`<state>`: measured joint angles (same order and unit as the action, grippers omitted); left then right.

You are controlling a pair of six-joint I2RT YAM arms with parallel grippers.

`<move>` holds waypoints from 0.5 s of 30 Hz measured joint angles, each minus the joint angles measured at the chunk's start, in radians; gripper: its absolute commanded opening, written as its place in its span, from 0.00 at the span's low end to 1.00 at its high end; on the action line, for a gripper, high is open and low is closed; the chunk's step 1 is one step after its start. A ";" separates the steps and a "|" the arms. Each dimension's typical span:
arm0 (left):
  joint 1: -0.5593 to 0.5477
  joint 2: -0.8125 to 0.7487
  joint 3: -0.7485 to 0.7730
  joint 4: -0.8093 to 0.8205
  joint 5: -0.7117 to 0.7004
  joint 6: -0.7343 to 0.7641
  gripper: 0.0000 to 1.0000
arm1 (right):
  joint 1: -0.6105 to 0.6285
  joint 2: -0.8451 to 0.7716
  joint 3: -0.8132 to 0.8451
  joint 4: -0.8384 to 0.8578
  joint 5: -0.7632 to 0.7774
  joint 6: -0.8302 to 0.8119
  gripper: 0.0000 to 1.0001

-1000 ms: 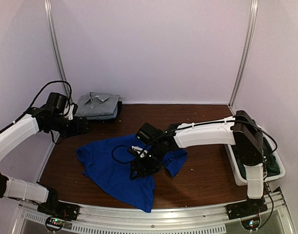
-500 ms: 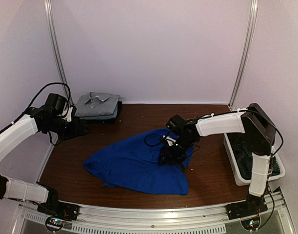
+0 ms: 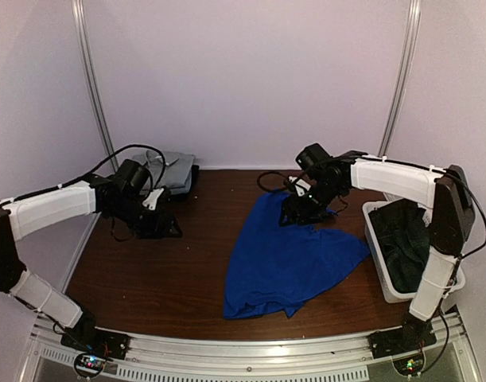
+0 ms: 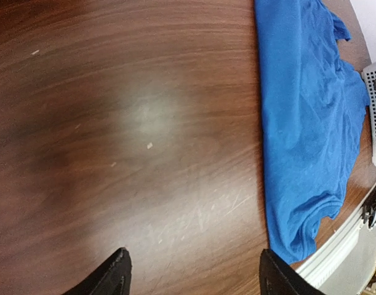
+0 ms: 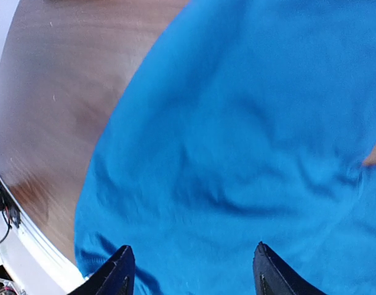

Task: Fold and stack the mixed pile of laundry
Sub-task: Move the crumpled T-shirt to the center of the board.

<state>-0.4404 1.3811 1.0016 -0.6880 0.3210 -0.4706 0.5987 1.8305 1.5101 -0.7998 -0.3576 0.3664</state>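
On the table (image 3: 147,270), the blue shirt (image 3: 286,255) stretches far-to-near, narrowing rearward.

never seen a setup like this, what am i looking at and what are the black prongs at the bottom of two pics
Two white robot arms are bolted at the near edge of a wooden table. The wide picture comes from a camera above and behind them. The other two come from a camera on each wrist, so the black prongs are each hand's own fingers. The left hand is open over bare wood, holding nothing. The right hand hangs over a blue shirt; its fingers stand apart, and whether they pinch cloth is unclear. A folded grey shirt sits at the back left, and a white bin at the right holds dark clothing.
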 measured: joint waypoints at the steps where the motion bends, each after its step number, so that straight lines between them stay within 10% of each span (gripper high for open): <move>1: -0.028 0.065 0.037 0.022 0.006 0.000 0.71 | 0.002 -0.033 -0.046 -0.002 -0.008 0.003 0.67; 15: -0.239 0.919 0.912 0.129 -0.005 -0.003 0.70 | -0.061 -0.185 -0.453 0.030 -0.068 0.007 0.68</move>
<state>-0.6792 2.2997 1.9133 -0.5594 0.3157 -0.4736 0.5373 1.6455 1.0573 -0.7700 -0.4252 0.3733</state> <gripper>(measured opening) 0.708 0.674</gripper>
